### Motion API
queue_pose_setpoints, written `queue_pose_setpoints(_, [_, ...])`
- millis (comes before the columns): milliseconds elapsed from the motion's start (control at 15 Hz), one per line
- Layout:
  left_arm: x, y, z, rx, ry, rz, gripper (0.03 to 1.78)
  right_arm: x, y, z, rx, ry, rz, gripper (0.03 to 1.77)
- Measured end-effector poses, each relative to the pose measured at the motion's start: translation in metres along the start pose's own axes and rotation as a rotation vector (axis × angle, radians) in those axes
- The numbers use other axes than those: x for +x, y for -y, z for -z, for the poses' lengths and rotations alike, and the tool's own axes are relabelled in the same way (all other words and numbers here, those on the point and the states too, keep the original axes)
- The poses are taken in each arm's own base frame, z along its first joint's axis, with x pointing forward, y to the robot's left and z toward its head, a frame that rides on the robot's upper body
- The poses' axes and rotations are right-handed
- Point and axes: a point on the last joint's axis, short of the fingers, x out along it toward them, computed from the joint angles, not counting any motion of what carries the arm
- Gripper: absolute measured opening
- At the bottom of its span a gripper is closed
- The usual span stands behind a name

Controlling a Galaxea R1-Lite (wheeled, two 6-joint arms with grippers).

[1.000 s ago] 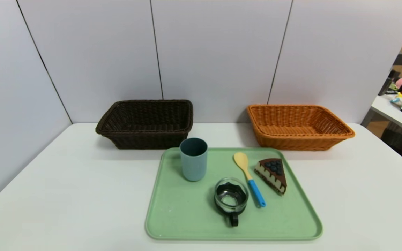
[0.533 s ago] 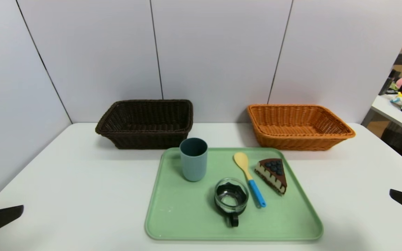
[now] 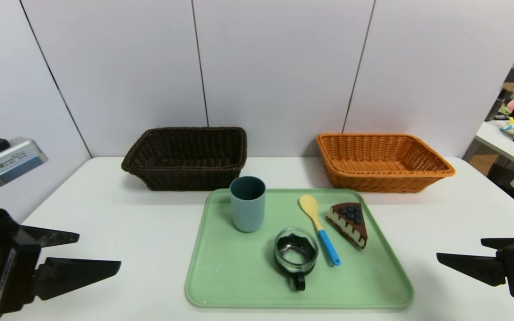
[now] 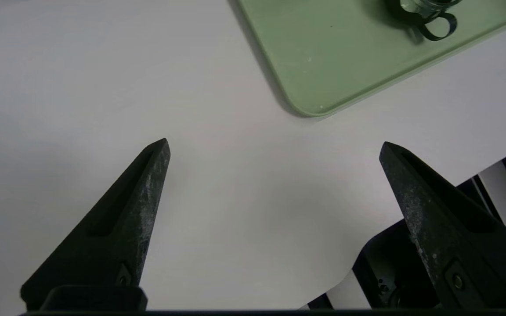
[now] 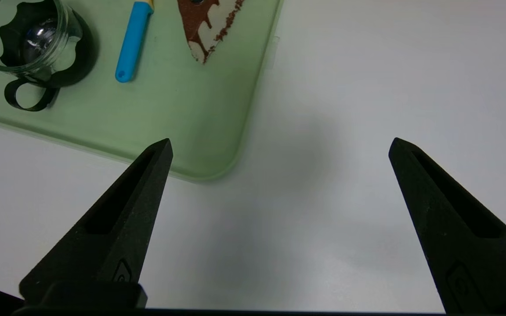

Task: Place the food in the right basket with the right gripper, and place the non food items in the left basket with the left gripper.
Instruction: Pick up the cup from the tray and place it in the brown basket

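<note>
While both baskets, dark (image 3: 185,156) and orange (image 3: 382,160), are empty, cake (image 3: 348,223), cup (image 3: 247,203), spoon (image 3: 319,229) and mug (image 3: 296,255) sit on the tray (image 3: 239,285); left tool (image 3: 89,252) and right tool (image 3: 460,252) hover spread, holding nothing.

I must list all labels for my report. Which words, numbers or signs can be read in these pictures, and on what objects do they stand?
No text can be read.
Left wrist camera: small print on its grey housing, too blurred.
Left gripper body: white label strip, too small.
Right gripper body: white label strip, too small.

Spread end effector (image 5: 279,145) beside tray (image 5: 218,131) corner.
</note>
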Motion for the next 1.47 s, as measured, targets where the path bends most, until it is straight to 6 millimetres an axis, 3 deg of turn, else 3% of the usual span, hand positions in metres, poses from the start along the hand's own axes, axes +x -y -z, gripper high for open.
queue_pose_setpoints(467, [0.045,0.015,-0.021,0.02,-0.035,0.102,1.69,0.014,-0.012,-0.031,0.029,-0.004,-0.066,1.7])
queue_pose_setpoints(800, [0.063,0.034,-0.032,0.026,0.029,0.193,1.69,0.024,-0.019,-0.036,0.04,-0.038,-0.098,1.7])
queue_pose_setpoints(1467, [0.117,0.055,-0.012,0.127,0.243,0.337,1.69,0.028,-0.022,-0.037,0.026,-0.052,-0.113,1.7])
